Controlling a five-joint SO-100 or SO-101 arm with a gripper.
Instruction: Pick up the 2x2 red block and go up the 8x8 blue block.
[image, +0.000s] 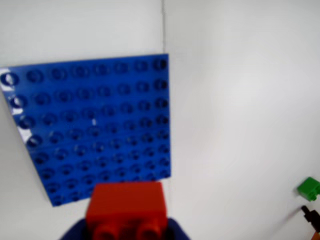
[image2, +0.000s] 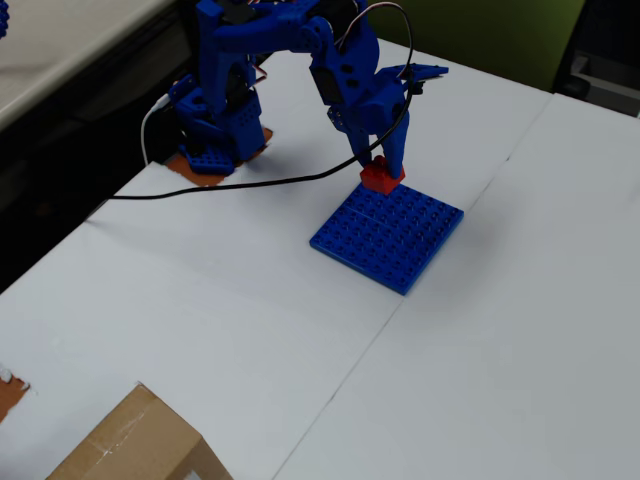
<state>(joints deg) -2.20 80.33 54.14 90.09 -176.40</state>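
Gripper (image2: 381, 172) jaws are closed on the 2x2 red block (image2: 380, 178). We see it at the 8x8 blue block (image2: 388, 235) rear edge.

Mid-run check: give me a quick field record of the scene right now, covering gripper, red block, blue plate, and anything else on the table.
gripper: the gripper is shut on the 2x2 red block
red block place: at the edge of the 8x8 blue block nearest the arm; held well above it
blue plate: flat on the white table, studs bare
wrist view: red block at bottom, plate beyond
other items: cardboard box, black cable, small green piece
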